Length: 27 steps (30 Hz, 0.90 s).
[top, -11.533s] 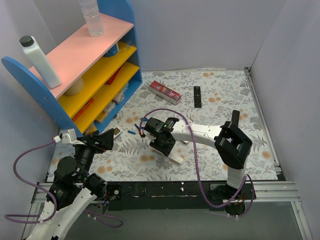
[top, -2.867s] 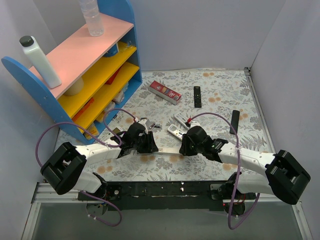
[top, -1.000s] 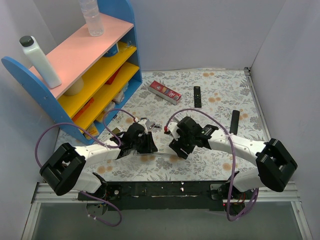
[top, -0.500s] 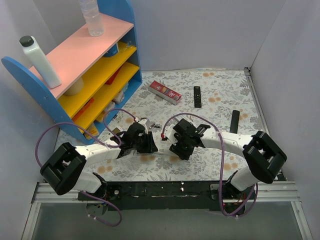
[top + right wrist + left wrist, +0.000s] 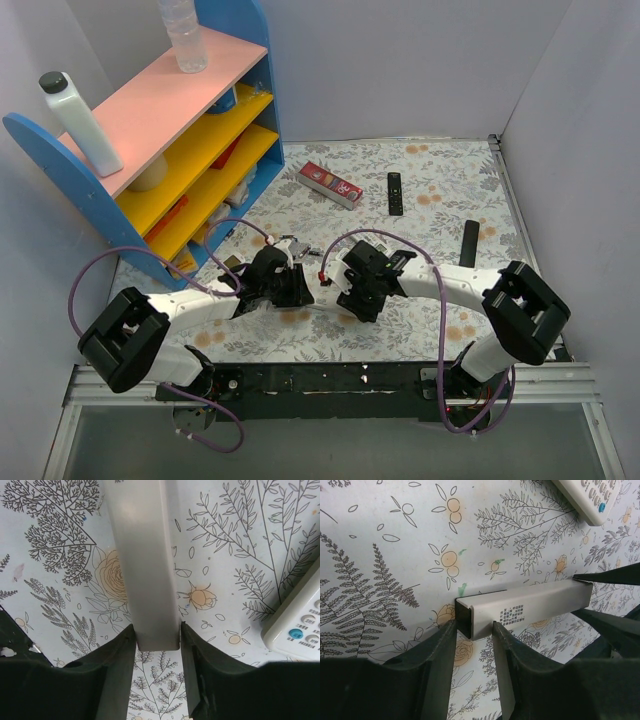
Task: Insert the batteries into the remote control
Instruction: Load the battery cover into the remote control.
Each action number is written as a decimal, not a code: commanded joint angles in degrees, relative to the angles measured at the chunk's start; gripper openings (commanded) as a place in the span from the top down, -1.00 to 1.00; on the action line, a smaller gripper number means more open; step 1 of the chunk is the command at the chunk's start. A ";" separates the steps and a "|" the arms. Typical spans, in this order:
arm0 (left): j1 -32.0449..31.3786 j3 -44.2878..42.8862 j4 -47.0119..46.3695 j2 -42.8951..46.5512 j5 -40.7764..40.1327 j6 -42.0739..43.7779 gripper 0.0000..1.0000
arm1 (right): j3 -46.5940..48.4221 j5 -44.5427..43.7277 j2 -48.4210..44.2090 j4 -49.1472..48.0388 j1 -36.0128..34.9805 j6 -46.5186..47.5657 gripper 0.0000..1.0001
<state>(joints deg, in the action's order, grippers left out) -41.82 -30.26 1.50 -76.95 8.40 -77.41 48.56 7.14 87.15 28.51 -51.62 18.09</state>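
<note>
Bright, even diffuse light, soft faint shadows, wrist close-ups sharp

The remote control (image 5: 535, 602) has a smooth satin silver-white skin, metal or metallic plastic. The table cover (image 5: 385, 525) is matt with a floral print; the left gripper's fingers (image 5: 437, 670) look like dull black plastic, the wider remote (image 5: 592, 497) smooth white plastic

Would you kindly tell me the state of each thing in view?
Slim silver bar-shaped remote: gripped at both ends.
Left gripper: jaws shut on that remote.
Right gripper: jaws shut on that remote.
White button-pad remote: flat, buttons up.
Clear plastic bottle: upright.
</note>
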 commanded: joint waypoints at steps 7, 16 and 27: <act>0.16 1.61 1.05 1.54 -0.49 -0.03 0.28 | 2.95 -2.38 -7.77 0.14 -1.03 -9.18 -0.47; 0.25 1.17 1.58 2.94 -1.11 -0.20 0.07 | -0.21 -13.45 -17.27 -1.01 -0.94 -31.95 -0.46; 0.25 -0.59 2.72 5.23 -1.72 -0.46 -0.19 | -11.37 -15.22 -22.20 -8.12 -0.94 -48.23 -0.06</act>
<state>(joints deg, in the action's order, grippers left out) -41.74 -29.61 3.49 -74.46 7.77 -78.04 38.63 -6.15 66.08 24.82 -52.53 -23.53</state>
